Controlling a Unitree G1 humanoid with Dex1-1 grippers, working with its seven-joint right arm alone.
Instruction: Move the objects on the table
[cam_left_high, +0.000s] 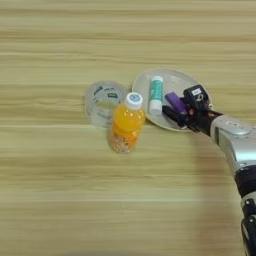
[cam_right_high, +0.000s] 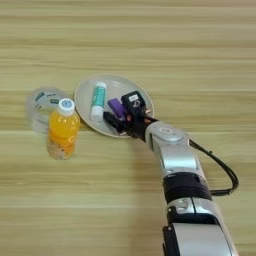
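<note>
A pale round plate (cam_left_high: 175, 80) sits right of centre on the wooden table (cam_left_high: 60, 190). The white-and-teal glue stick (cam_left_high: 156, 94) lies on its left half. Beside it, the small purple block (cam_left_high: 175, 102) rests tilted over the plate's right half, between my right gripper's two black fingers. The right gripper (cam_left_high: 178, 102) reaches in from the lower right and is closing on the block. The orange-drink bottle (cam_left_high: 126, 124) with its white cap stands upright on the table, just left of the plate.
A clear roll of tape (cam_left_high: 102, 102) lies flat behind the bottle and left of the plate. My silver forearm (cam_right_high: 170, 145) and a black cable (cam_right_high: 220, 170) cross the table's lower right.
</note>
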